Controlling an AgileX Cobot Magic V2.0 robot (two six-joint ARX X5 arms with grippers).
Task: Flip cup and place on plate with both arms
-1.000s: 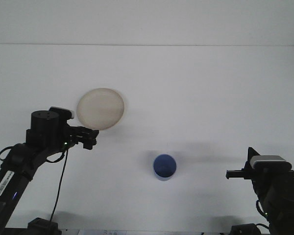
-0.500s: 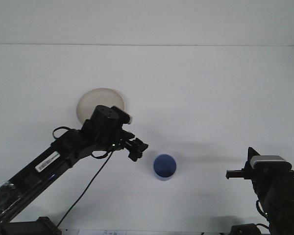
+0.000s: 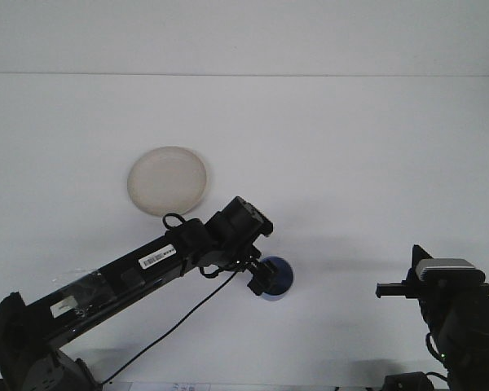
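Note:
A blue cup (image 3: 277, 281) stands on the white table near the front centre, its opening facing up. My left gripper (image 3: 259, 278) reaches in from the lower left and sits right at the cup's left rim, covering part of it. A round beige plate (image 3: 168, 180) lies flat further back on the left, apart from the cup. My right gripper (image 3: 385, 289) hangs low at the front right, well to the right of the cup, with nothing seen in it.
The left arm (image 3: 147, 265) stretches diagonally across the front left of the table, trailing a black cable. The table's far edge (image 3: 244, 75) meets a white wall.
The left arm has swung right and forward, from beside the plate to the blue cup's left rim. The plate is now fully uncovered. The right arm has stayed still.

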